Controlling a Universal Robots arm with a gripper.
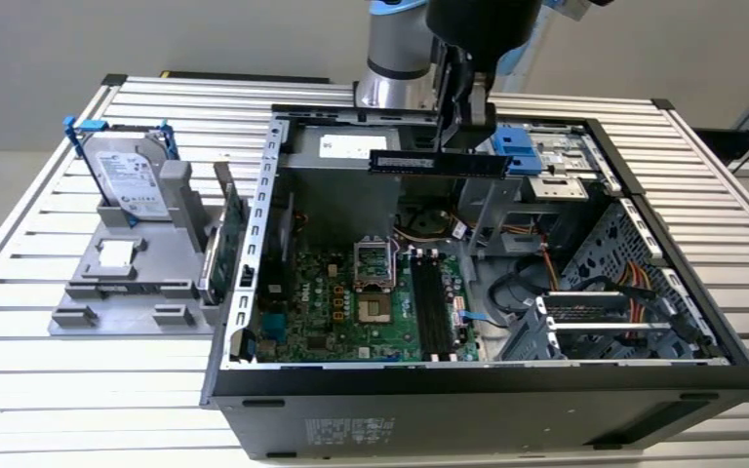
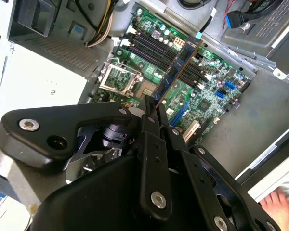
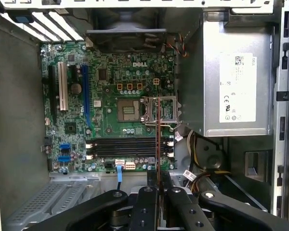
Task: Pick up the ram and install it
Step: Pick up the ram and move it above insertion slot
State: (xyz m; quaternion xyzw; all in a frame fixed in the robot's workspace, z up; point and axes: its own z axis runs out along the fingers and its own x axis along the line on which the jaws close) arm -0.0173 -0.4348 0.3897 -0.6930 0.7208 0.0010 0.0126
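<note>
Ext view, near to far: ribbed aluminium tabletop [image 1: 36,390] carries an open black PC case [image 1: 479,390] lying on its side, w/ its near wall facing the cam. Inside is the green motherboard [image 1: 348,302], and the black mem slots [image 1: 429,302] run near-to-far beside the CPU socket [image 1: 372,283].

Above the far half of the case the black gripper [image 1: 463,146] is pinching the ram [image 1: 413,162], a thin dark strip-shaped board. It's held level w/ its long axis left-right in ext view, i.e. across the slots' run. It is up in the air, apart from the board and not seated.

Both wrist views show the ram [image 2: 183,62] [image 3: 157,130] edge-on, sticking out from the gripper [image 2: 151,103] [image 3: 157,190] twd the motherboard. Its edge line crosses the slots [image 3: 125,148] roughly square. Silver PSU box [image 3: 236,86] sits beside the board at the case's far end.

At ext view's left, outside the case, a grey plastic holder [image 1: 114,292] carries the silver hard drive in its blue frame [image 1: 128,175], standing upright. A green expansion card [image 1: 225,244] stands on edge just beside the case wall
</note>
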